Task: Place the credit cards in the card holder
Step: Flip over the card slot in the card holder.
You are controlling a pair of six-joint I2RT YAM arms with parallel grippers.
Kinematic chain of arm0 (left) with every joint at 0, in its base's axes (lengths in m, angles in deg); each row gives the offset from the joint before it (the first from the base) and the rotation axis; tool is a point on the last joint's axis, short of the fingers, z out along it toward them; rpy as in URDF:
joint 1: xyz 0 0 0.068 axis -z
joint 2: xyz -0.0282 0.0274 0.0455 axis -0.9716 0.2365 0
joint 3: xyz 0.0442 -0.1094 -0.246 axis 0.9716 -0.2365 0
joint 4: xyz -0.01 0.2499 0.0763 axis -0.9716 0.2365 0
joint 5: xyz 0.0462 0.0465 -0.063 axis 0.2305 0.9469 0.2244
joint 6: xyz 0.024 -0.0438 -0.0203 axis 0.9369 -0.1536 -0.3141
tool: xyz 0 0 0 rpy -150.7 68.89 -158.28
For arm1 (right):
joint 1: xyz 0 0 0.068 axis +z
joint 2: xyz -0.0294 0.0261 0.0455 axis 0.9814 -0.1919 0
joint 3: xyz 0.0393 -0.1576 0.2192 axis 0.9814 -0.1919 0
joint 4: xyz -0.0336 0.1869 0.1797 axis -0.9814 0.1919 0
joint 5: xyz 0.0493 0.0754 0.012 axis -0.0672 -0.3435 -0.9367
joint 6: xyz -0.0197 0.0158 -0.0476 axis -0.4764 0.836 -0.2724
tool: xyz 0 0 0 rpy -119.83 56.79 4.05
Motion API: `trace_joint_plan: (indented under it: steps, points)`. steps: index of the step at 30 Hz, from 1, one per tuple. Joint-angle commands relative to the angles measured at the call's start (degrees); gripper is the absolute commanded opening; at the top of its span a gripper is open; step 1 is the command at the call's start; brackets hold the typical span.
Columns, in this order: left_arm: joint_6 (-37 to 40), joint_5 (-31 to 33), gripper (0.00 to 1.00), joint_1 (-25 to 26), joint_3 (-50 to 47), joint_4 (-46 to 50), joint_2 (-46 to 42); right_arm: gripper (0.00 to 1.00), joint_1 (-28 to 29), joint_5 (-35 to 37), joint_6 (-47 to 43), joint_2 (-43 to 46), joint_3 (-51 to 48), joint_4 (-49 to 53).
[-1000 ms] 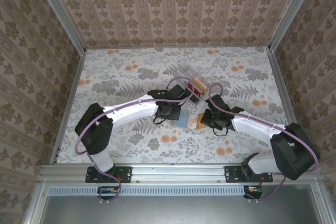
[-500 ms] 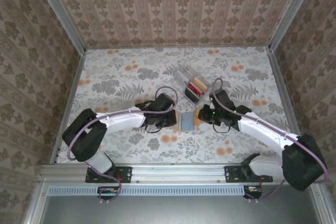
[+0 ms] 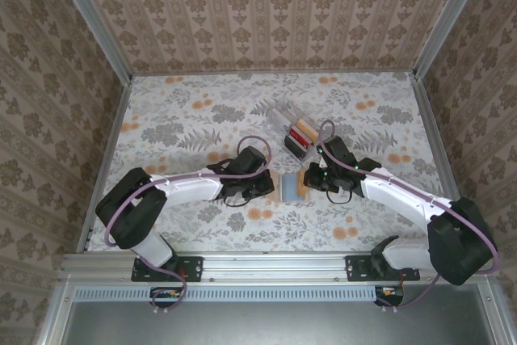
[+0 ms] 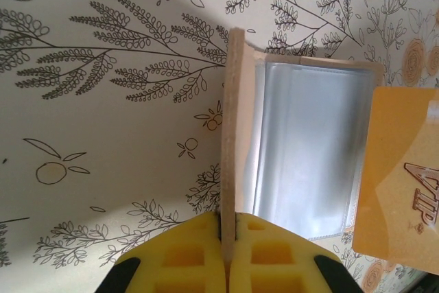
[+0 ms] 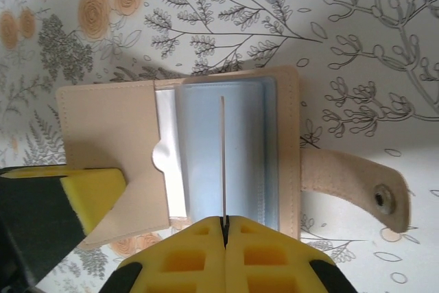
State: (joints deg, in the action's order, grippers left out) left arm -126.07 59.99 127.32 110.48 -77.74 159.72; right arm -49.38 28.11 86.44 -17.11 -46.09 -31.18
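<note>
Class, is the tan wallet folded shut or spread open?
Spread open: the wallet shows its grey inside, its snap strap lies unfastened, and the left gripper pinches one flap.

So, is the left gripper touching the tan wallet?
Touching. The left wrist view shows the left gripper pinching the upright flap of the tan wallet, jaws shut on it, no gap.

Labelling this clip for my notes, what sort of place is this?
Likely a staged robot test booth: wallpaper walls, a floral-covered table, and two robot arms bolted to a metal rail at its near edge.
</note>
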Motion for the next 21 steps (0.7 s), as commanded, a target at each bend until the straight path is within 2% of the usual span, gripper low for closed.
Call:
trace_joint_plan:
  steps: [1,16,21]
  points:
    - [-0.6,-0.4,0.02,0.2,0.0,0.4,-0.9,0.06,0.2,2.9,-1.0,-0.5,0.6,2.5]
    - [0.0,-1.1,0.02,0.2,0.1,1.0,0.1,0.06,0.2,4.1,-3.1,-2.6,0.9,3.2]
    - [0.3,-1.5,0.02,0.4,0.5,1.1,0.8,0.05,0.2,1.8,-2.4,-4.7,0.0,0.2]
